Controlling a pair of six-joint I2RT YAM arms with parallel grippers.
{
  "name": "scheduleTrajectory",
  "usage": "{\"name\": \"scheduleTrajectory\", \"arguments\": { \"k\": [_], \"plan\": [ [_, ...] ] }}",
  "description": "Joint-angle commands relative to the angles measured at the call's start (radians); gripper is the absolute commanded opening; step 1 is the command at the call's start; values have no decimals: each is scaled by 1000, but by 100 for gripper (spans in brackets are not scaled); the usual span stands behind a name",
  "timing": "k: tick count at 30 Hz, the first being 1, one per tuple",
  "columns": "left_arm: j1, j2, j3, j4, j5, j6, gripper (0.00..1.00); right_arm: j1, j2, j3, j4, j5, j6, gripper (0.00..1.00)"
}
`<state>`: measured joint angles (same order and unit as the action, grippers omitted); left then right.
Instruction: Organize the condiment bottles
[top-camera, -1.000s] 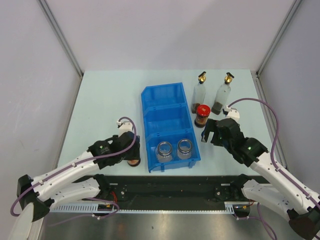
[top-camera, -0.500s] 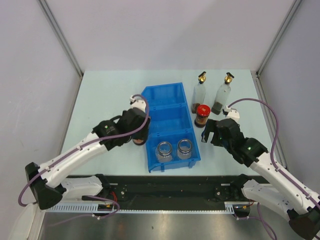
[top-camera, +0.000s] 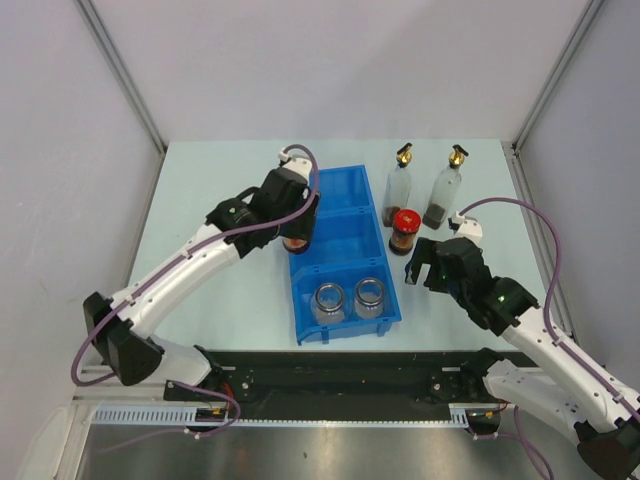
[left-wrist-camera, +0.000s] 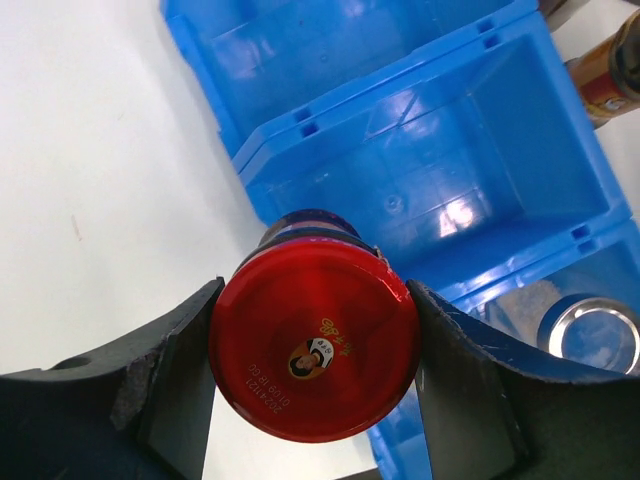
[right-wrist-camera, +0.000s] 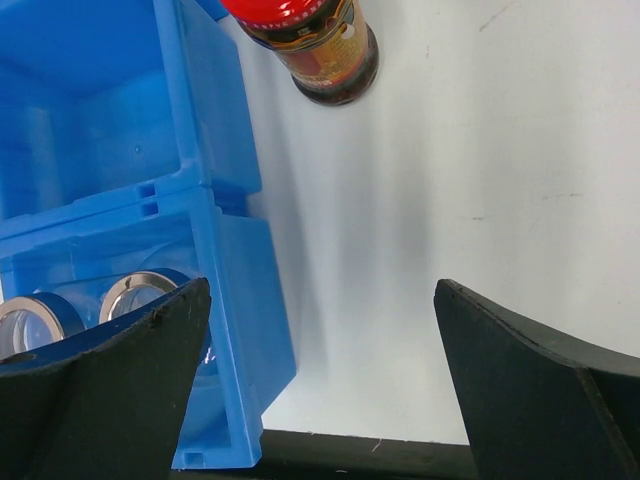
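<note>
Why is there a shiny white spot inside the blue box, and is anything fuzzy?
Left wrist view: light glints off the glossy floor of the blue bin, in its middle compartment; the red-lidded jar between the fingers is sharp, its lid print clear. Right wrist view: the bin throws a soft grey shadow onto the white table. Top view: even light, nothing blurred.

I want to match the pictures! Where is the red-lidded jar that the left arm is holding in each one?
Top external: red-lidded jar mid-picture, over the blue bin's left wall.
Left wrist: bottom middle, lid facing the camera.
Right wrist: not in it; the jar at the top is another one.
Shared landmark: the blue bin.
</note>
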<state>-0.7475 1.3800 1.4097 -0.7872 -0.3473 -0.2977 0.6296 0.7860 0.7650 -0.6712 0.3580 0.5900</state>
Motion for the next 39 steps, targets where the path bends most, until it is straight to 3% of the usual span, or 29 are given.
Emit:
{"name": "scheduleTrajectory", "arguments": {
  "k": [1,18,36,39],
  "plan": [
    [2,54,121,114,44,-3,0,-8,-16,-12,36,9,-7,100],
    [10,272,55,255,68,-75,0,-34,-5,-13,47,-17,-13,100],
    [11,280,-90,319,44,-78,0,-88,33,-15,76,-76,-35,100],
    [13,283,-109,324,44,-81,5,-93,41,-15,74,-76,-33,100]
  ]
}}
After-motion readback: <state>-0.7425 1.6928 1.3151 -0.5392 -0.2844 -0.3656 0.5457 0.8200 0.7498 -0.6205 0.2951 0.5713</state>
